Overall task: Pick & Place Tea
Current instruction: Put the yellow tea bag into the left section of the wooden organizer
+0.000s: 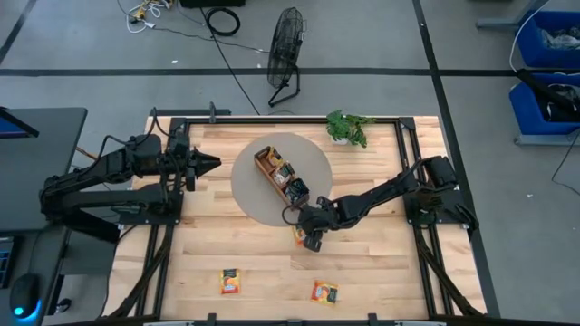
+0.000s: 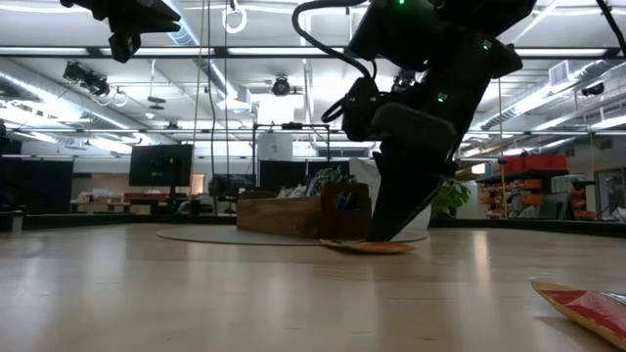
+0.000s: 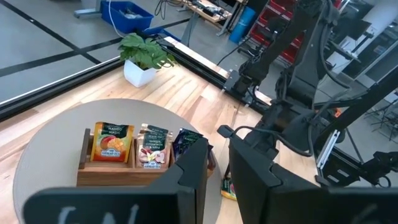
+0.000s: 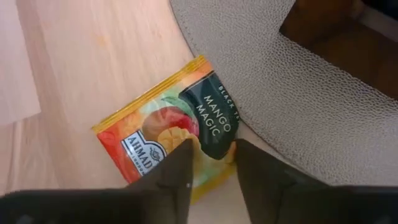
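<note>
An orange-yellow "Mango Magic" tea sachet [image 4: 168,134] lies flat on the wooden table, one corner at the edge of the round grey mat [image 4: 298,106]. My right gripper [image 4: 211,165] is open and points down over this sachet [image 1: 298,236], just in front of the brown wooden tray [image 1: 272,170]. The tray stands on the mat and holds several upright sachets [image 3: 112,143]. Two more orange sachets [image 1: 230,282] [image 1: 324,292] lie near the table's near edge. My left gripper [image 1: 210,165] waits at the table's left side, raised, with a narrow gap between its fingers. My right gripper comes at the sachet from above. Its two fingertips [image 4: 183,158] stand apart over the sachet's middle [image 4: 208,140], low above the table [image 2: 377,240]. The sachet lies flat. Whether the tips touch it, I cannot tell.
A small green plant [image 1: 347,127] stands at the table's far edge. The black frame rails [image 1: 412,163] run along the table's sides. One loose sachet [image 2: 587,303] lies close to the low camera. Bare wood stretches between the mat and the near edge.
</note>
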Tool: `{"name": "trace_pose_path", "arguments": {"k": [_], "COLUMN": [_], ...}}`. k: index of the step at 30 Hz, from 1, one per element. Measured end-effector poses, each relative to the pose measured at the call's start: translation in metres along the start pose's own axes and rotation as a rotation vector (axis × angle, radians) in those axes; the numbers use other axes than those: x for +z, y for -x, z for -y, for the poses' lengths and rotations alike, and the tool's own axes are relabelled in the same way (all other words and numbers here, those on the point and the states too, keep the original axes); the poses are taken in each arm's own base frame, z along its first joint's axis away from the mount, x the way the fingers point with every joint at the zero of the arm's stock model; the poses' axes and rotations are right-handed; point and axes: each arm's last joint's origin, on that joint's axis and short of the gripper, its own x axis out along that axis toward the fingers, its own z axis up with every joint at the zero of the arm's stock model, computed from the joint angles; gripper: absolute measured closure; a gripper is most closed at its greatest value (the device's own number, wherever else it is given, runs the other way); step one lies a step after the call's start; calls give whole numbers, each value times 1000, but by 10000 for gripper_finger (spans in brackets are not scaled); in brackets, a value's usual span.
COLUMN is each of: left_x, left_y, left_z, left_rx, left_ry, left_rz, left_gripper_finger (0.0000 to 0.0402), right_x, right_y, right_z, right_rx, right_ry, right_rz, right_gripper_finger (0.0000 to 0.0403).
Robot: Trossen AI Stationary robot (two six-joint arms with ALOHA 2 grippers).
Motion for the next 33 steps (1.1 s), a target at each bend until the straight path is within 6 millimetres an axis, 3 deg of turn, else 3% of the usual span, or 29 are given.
{"name": "trace_pose_path", "arguments": {"k": [9, 19, 27, 33], "left_x": [-1, -2, -1, 5], "left_y": [0, 0, 0, 0], "left_z": [-1, -1, 0, 3], "left_rx": [6, 9, 6, -25], "left_ry": [-2, 5, 13, 32], "left_rz": [-13, -19, -7, 57], "left_gripper_finger": [330, 330, 330, 330], "right_x": [1, 29, 74, 111], "right_y": [5, 33, 69, 98], "right_z": [-3, -18, -23, -8], "right_rx": [66, 34, -62, -153], "right_ry": [-15, 15, 55, 76], "right_rz": [-38, -40, 86, 170], "right_gripper_finger": [393, 400, 402, 403]}}
